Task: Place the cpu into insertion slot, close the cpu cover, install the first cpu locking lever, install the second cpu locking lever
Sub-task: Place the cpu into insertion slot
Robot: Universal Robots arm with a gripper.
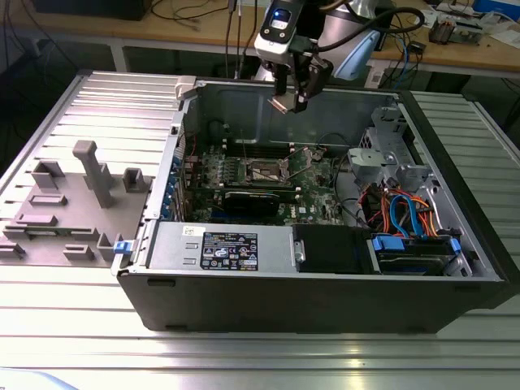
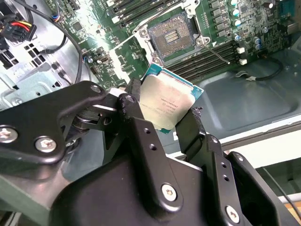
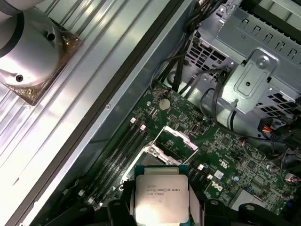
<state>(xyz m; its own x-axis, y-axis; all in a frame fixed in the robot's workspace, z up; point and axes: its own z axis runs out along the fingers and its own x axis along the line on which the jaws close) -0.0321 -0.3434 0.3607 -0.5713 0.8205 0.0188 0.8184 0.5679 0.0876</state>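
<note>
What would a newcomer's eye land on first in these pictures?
The gripper is clamped on the edges of the cpu, pale face showing, high above the open computer case in the exterior view. Below it, on the green board, the insertion slot lies bare and empty, its cpu cover swung open.

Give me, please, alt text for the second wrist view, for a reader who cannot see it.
A black gripper grips a small square chip by two opposite edges, pale metal face showing. Beyond it, the dark empty socket sits on the green circuit board inside a grey metal case.
</note>
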